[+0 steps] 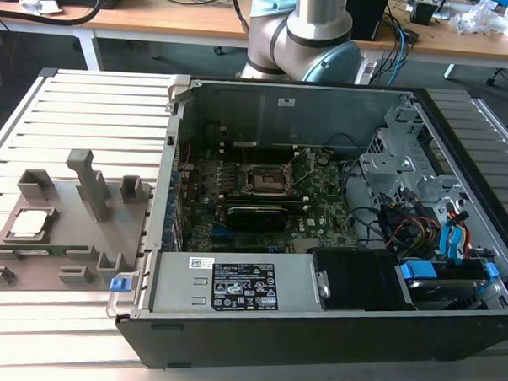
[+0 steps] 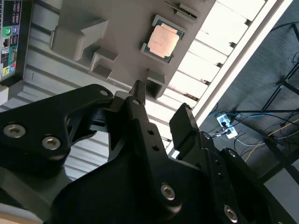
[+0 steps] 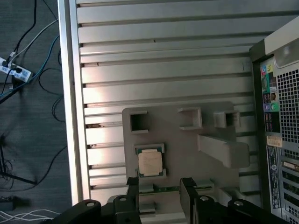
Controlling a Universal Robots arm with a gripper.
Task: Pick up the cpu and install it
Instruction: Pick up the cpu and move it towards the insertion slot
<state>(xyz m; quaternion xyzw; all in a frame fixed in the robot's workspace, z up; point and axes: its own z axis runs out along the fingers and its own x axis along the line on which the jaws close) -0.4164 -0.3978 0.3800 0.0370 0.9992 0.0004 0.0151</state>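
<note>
Exterior view first: one open computer case (image 1: 230, 345) lies on the slatted bench (image 1: 89, 99). At its nine o'clock sits one grey holder (image 1: 71, 237) with several pockets. One cpu (image 1: 31, 224) rests flat in the holder toward its nine o'clock end, silvery top up, well apart from the case. Inside the case, one motherboard (image 1: 320, 219) carries one dark socket (image 1: 267, 181) near its middle, and I can make out no chip seated there. One arm (image 1: 316, 33) rises at twelve o'clock, behind the case.

First wrist view: the gripper (image 3: 160, 186) has its two fingers (image 3: 133, 189) spread with nothing between them. The cpu (image 3: 150, 163) lies in its pocket well below the tips, roughly in line with the gap — not touched.

Second wrist view: the gripper (image 2: 161, 105) is again spread and empty. The cpu (image 2: 162, 39) sits ahead of it in the holder (image 2: 93, 14), with bare holder surface showing between tips and chip.

By my judgement the pick-up step is in hand — the approach, with no grasp yet and the install not begun. A grasp here would call for centring the gap over the chip, squaring the fingers to two opposite edges and coming down level. The chip is thin, so there is little edge to pinch.
</note>
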